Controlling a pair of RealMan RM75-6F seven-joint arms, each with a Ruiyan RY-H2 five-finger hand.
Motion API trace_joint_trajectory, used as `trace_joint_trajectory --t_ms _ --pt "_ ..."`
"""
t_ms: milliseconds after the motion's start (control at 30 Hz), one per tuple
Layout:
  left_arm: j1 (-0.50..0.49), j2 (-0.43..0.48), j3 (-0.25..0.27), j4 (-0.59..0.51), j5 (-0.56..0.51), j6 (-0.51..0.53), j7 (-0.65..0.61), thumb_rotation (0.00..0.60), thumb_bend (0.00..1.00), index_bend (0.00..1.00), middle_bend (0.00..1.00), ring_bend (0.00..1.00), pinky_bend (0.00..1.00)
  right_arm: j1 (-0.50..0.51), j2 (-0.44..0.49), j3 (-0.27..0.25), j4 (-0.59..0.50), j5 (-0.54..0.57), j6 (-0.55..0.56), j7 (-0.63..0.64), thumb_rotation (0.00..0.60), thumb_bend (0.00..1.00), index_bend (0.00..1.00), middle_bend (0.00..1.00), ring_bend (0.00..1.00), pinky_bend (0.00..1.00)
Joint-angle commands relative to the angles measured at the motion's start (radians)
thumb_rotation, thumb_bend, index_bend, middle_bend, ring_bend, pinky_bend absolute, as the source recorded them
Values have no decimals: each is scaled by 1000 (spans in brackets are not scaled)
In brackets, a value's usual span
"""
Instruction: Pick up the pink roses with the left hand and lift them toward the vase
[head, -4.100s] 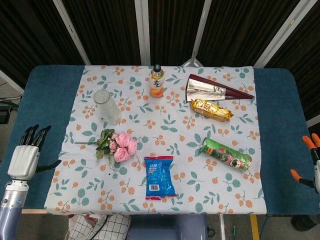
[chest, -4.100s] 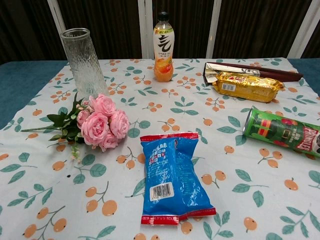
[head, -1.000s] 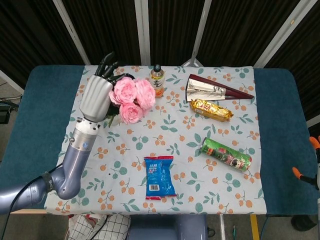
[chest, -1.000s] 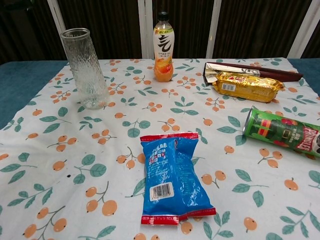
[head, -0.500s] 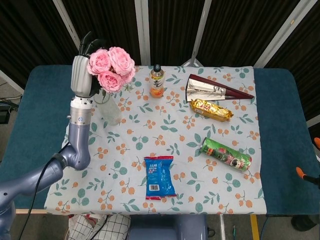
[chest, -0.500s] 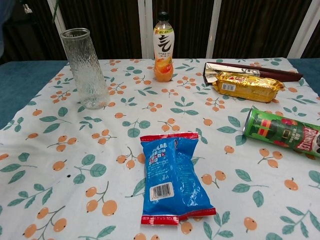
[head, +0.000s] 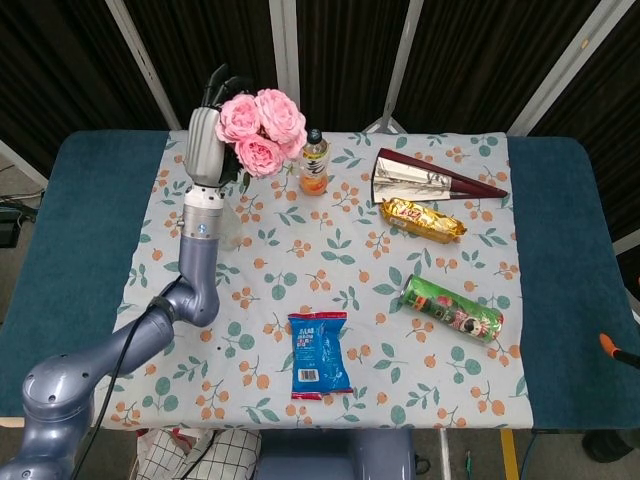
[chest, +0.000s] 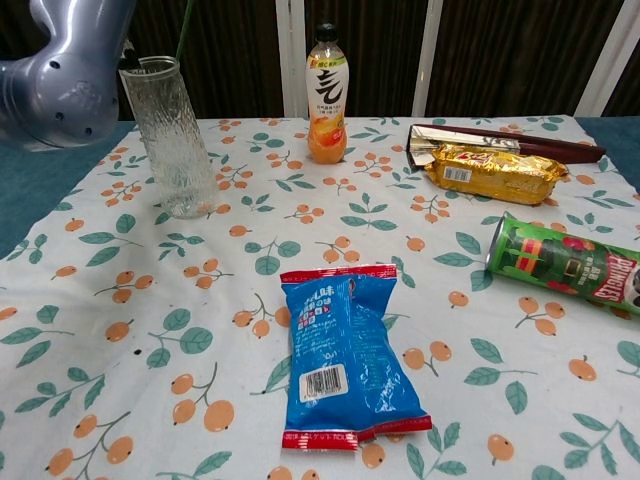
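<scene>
In the head view my left hand (head: 206, 140) is raised above the table's far left and grips the stems of the pink roses (head: 262, 128), whose blooms stand to the hand's right. The clear glass vase (chest: 170, 135) stands upright on the cloth; in the head view my forearm hides most of it. In the chest view a thin green stem (chest: 184, 30) hangs just above the vase's mouth, and my left arm (chest: 62, 70) fills the top left corner. Of my right hand only an orange fingertip (head: 616, 346) shows at the right edge.
An orange drink bottle (head: 314, 163) stands right of the roses. A dark red folded fan (head: 430, 178), a gold snack pack (head: 422, 219), a green chips can (head: 452, 309) and a blue snack bag (head: 319, 352) lie on the floral cloth (head: 270, 290).
My left hand has carried the roses to the right, over the vase. The left arm now shows in the chest view, with a stem above the vase's mouth.
</scene>
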Motion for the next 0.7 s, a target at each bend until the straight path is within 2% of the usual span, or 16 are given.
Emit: trace_joint_trajectory --t_ms 33,433,700 --pt "-9 -28 10 44 -5 14 -30 600 349 480 600 241 86 -1 1 1 1 1 -2 5 600 239 140 45 124 79" --pt "-5 -57 35 154 -28 -6 -107 600 349 475 597 241 86 -5 1 7 -1 5 -4 14 600 239 140 45 124 79" --pt "29 -68 99 188 1 -15 -150 600 341 413 530 214 73 -3 -7 6 4 9 -9 3 600 239 139 45 124 79"
